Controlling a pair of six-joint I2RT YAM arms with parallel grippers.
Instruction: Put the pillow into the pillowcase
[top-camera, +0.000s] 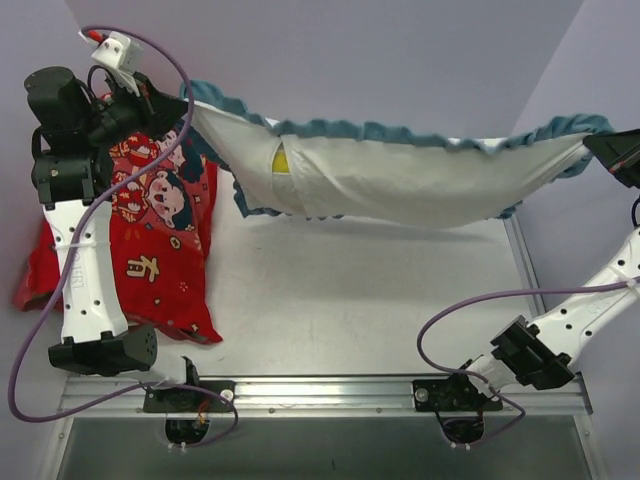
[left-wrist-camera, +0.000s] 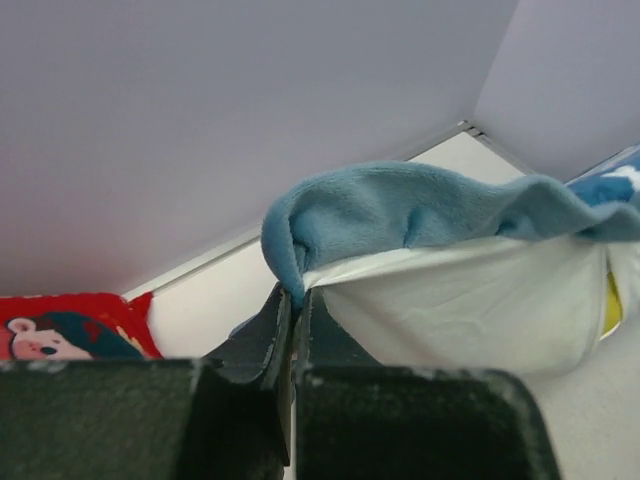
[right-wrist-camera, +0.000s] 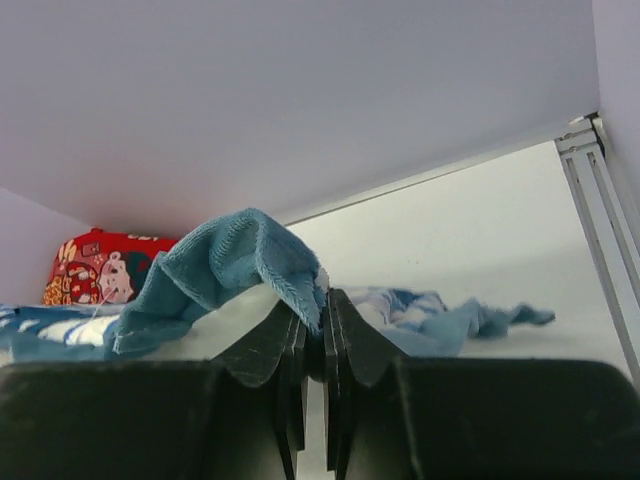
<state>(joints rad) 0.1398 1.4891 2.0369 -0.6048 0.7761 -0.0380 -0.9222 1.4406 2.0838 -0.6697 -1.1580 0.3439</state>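
Top view: the pillowcase (top-camera: 400, 185) is suspended, white side out, above the worktop (top-camera: 350, 300) between the left end effector (top-camera: 186, 106) and the right end effector (top-camera: 592, 146). A yellow patch is exposed on it, near its left end.

Left wrist view: the left end effector is clamped on the blue frilled trim (left-wrist-camera: 400, 205).

Right wrist view: the right end effector is clamped on the same trim.

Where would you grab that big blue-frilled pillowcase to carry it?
By the blue ruffled trim at its two end corners, coming in from the outer sides. The frill bunches into a thick fold that thin jaws can pinch, as the left gripper and right gripper do, both shut on it. Held so, the pillowcase hangs stretched between them.
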